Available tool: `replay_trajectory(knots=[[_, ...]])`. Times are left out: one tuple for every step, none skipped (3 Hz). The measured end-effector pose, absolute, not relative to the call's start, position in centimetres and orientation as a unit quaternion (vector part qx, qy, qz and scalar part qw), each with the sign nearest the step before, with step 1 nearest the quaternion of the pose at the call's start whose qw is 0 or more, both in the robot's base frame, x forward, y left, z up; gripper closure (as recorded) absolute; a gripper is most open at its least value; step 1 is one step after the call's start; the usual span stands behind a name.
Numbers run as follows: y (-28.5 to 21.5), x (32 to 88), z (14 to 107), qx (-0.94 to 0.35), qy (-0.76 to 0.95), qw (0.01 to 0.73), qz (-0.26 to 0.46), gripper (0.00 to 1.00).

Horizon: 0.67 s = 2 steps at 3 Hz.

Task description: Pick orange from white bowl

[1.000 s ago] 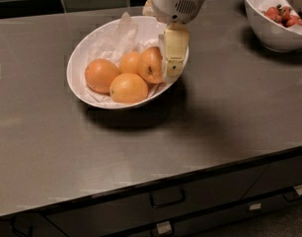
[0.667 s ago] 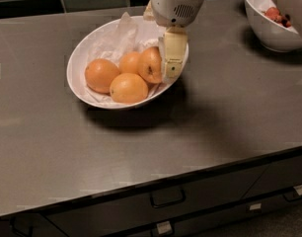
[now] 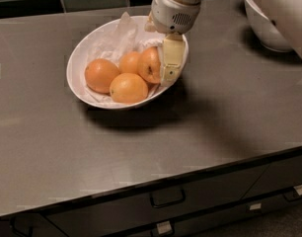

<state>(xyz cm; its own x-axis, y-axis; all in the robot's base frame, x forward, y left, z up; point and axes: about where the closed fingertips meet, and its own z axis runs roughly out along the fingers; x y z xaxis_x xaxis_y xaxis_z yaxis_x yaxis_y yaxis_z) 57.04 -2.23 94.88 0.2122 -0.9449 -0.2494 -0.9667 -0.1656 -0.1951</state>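
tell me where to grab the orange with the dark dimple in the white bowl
Grip the orange across its round middle, coming down from above: the other oranges crowd its left and the white bowl rim blocks the right. The gripper sits beside its right flank.

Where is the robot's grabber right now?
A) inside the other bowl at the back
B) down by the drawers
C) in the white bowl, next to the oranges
C: the gripper reaches down into the white bowl and sits against the right side of the orange with the dark stem dimple.
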Motion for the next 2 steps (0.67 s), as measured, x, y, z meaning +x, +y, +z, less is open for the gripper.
replay_trajectory(knots=[[-2.22, 57.05, 94.86, -0.763, 0.627, 0.156, 0.035, 0.08], [-1.92, 57.41, 94.15, -0.763, 0.627, 0.152, 0.039, 0.10]])
